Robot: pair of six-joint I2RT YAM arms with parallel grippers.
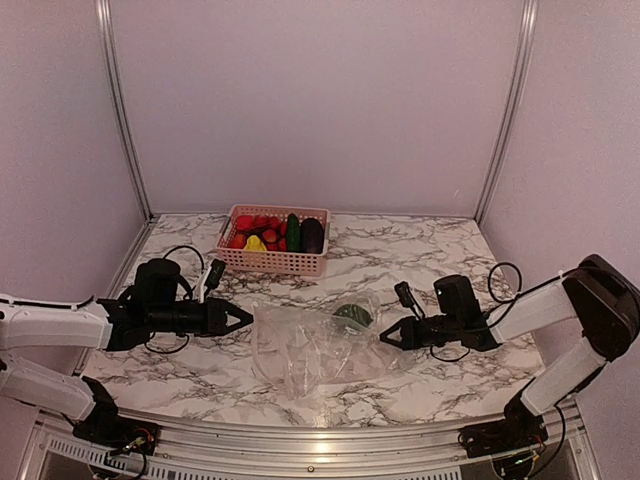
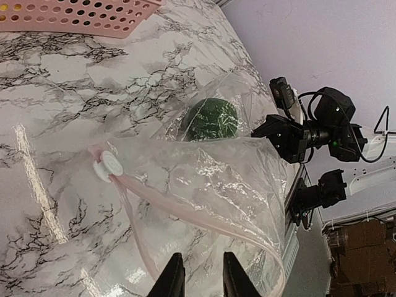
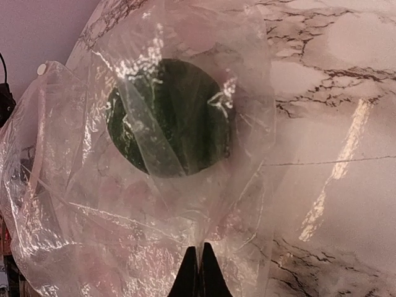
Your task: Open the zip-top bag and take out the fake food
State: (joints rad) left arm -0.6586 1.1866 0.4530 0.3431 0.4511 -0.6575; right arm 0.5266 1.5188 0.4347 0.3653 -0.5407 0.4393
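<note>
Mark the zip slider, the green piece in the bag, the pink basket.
zip slider [image 2: 110, 166]: left wrist view, centre of white tab.
green piece [image 3: 179, 117]: right wrist view, round face.
pink basket [image 1: 272, 262]: top external view, front wall.

Zip-top bag on the table between left end effector and right end effector, basket behind.

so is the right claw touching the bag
Touching. In the right wrist view the right claw is shut, and the film of the zip-top bag gathers in creases pinched right at its tips.
</note>
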